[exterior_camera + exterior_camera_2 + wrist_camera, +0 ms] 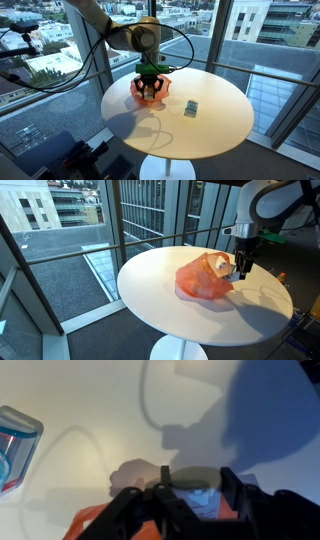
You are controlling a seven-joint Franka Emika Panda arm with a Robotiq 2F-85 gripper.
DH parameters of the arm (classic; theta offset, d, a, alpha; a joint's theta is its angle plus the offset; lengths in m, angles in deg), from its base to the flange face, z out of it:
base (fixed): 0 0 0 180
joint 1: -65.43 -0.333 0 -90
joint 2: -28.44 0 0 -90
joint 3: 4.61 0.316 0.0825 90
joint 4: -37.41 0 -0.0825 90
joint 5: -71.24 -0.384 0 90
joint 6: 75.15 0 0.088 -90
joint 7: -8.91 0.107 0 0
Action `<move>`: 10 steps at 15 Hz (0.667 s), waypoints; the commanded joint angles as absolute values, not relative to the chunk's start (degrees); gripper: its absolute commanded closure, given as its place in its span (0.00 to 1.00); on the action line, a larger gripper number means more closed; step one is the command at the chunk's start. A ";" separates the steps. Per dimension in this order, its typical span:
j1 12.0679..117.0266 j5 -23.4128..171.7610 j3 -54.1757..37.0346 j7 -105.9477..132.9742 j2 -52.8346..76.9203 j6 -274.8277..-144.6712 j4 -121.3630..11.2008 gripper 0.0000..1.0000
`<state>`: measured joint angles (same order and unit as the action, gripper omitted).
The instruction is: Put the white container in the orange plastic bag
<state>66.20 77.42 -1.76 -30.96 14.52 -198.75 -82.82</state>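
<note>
Step in hand looks like putting an item in the bag, not the pick: gripper (150,90) holds it over the orange bag (200,282) at centre-right of frame. Jaws are partly apart w/ the item btwn them. Clear and blue container (190,108) lies on the table (220,130), right of centre, apart from the bag. Next, imo: release the item in the bag, shift over, grasp the container.

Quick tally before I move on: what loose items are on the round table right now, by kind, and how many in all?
Orange plastic bag: 1
Small container: 1
Total: 2
</note>
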 commanded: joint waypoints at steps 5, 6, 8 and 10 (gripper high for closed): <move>64.40 78.31 -0.89 -26.01 8.89 -192.38 -73.39 0.73; 64.21 78.30 -0.78 -25.46 8.17 -191.61 -72.29 0.73; 63.88 78.33 -0.53 -24.40 6.81 -190.04 -70.19 0.73; 63.55 78.29 -0.31 -23.44 5.59 -188.45 -68.26 0.73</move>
